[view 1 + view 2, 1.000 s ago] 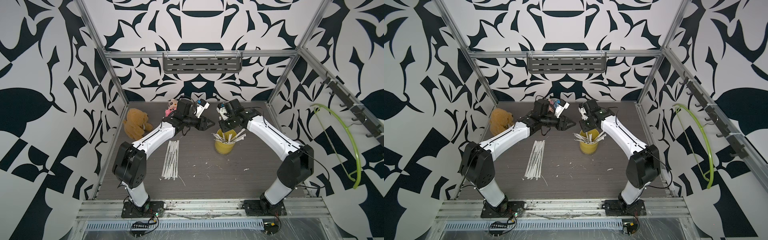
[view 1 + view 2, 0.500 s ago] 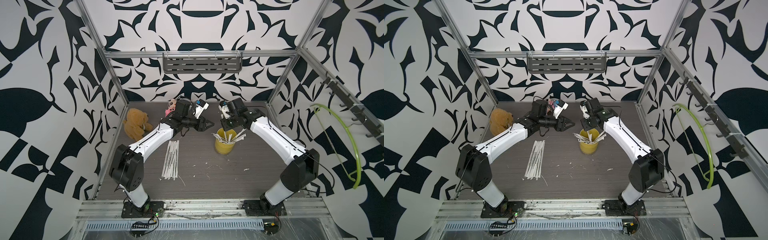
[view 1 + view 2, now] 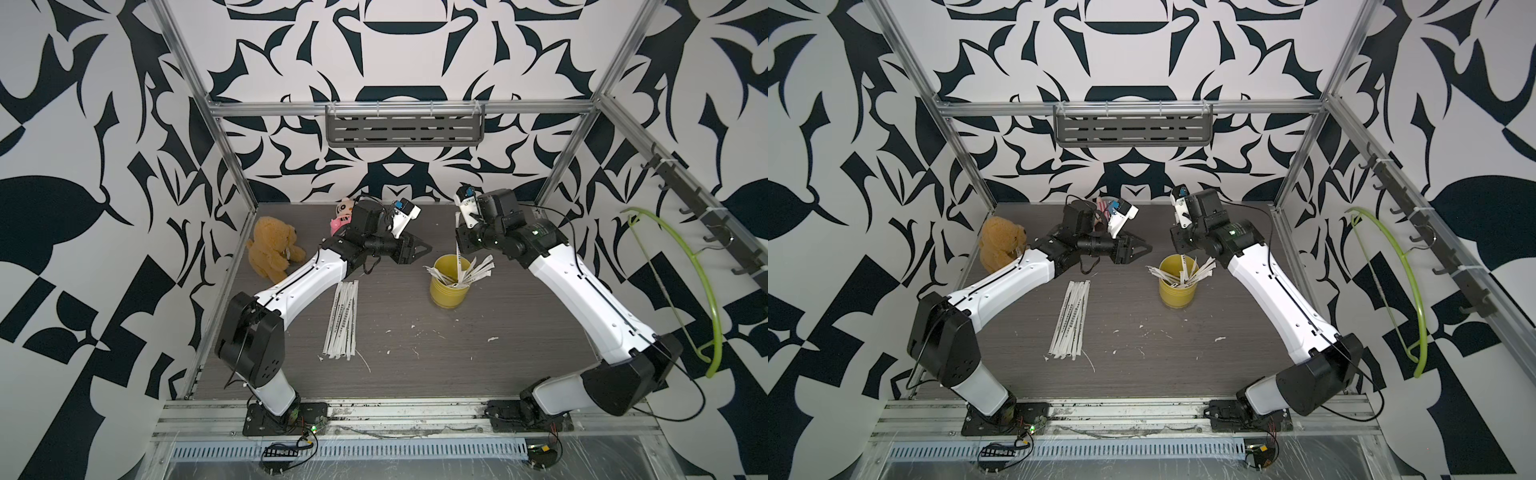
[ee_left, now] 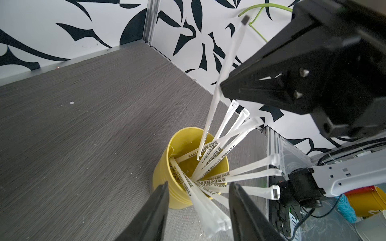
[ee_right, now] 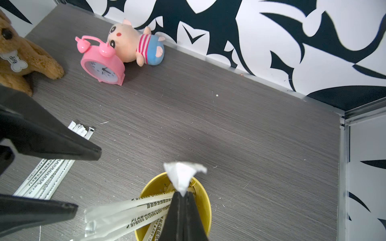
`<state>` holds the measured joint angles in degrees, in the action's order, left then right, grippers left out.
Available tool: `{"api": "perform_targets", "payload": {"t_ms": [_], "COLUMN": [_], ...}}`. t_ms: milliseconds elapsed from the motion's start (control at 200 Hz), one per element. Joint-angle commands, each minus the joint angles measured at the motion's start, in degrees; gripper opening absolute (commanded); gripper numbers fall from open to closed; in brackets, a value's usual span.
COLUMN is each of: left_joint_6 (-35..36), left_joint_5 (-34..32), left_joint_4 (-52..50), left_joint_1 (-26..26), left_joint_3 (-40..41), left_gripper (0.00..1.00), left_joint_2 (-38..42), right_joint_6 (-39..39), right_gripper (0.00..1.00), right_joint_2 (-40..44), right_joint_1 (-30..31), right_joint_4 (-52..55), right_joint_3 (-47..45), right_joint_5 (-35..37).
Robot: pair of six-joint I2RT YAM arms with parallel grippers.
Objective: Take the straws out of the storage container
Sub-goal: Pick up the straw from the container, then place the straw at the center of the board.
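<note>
Overhead, two white robot arms meet above a yellow cup (image 3: 446, 295), the storage container, which stands upright near the middle of the table (image 3: 457, 374). The right jaws are clenched on one paper-wrapped straw (image 4: 211, 116), partway along its length, holding it almost upright. Its lower tip hangs just inside the cup's mouth. The left jaws are spread wide and empty, hovering just beside the cup. Roughly ten more straws (image 3: 478, 270) fan out of the cup, leaning over the rim toward the right arm. A tidy bundle of straws (image 3: 343, 320), already out of the cup, lies flat on the table nearer the left arm.

Likely trouble: the tip has not cleared the rim, so a sideways move now could hook the rim and tip the light cup, spilling the rest. The grip is on thin, crumpled paper, which may slip or tear. The two sets of jaws sit close together, so a crossing path risks a knock. The right arm could also brush the leaning straws.

The table is matte dark grey wood-grain, with small white paper scraps (image 3: 492, 339) scattered in front of the cup. Near its far edge sit a brown teddy bear (image 3: 272, 249), a pink alarm clock (image 5: 102, 66) and a small pig toy (image 5: 135, 44). The walls carry bold black-and-white leaf shapes inside an aluminium frame. A grey slotted rack (image 3: 405, 129) hangs on the back wall.
</note>
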<state>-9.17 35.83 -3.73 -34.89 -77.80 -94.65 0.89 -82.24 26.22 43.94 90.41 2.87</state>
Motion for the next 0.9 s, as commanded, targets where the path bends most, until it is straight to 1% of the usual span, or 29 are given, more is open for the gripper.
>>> {"api": "perform_targets", "payload": {"t_ms": [0, 235, 390, 450, 520, 690, 755, 775, 895], "left_joint_6": [0.51, 1.46, 2.05, 2.42, 2.34, 2.71, 2.67, 2.67, 1.7], "left_joint_5": [-0.01, -1.22, -2.87, -3.86, -5.81, -8.72, -10.17, -10.8, -15.07], "left_joint_4": [0.91, 0.78, 0.31, -0.64, -2.48, -7.98, -9.99, -10.69, -16.95], "left_joint_1": [-0.39, -0.65, -0.7, -0.64, -0.64, -0.69, -0.69, -0.66, -0.7], "left_joint_3": [1.14, 2.59, 4.01, 4.38, 4.7, 5.86, 7.07, 7.51, 9.04], "left_gripper": [0.52, 0.52, 0.52, 0.52, 0.52, 0.52, 0.52, 0.52, 0.52], "left_joint_2": [3.26, 6.34, 9.88, 11.35, 13.26, 18.63, 21.14, 23.44, 29.46], "right_joint_6": [0.58, 0.7, 1.05, 1.04, 0.36, 2.45, 4.48, 5.26, 11.1], "right_gripper": [0.0, 0.0, 0.0, 0.0, 0.0, 0.0, 0.0, 0.0, 0.0], "right_joint_2": [2.83, 3.66, 3.25, 2.69, 1.71, -0.78, -1.31, -1.61, -3.71], "right_joint_1": [-0.2, 0.32, 1.92, 3.53, 6.76, 12.73, 14.78, 15.26, 17.34], "right_joint_4": [0.09, 1.52, 3.55, 4.43, 5.74, 8.53, 8.31, 8.29, 7.54], "right_joint_3": [3.82, 10.07, 16.02, 18.4, 21.25, 26.96, 27.49, 27.6, 26.91], "right_joint_5": [0.26, -0.5, -0.33, 0.91, 3.27, 3.29, 2.02, 1.25, -4.58]}}
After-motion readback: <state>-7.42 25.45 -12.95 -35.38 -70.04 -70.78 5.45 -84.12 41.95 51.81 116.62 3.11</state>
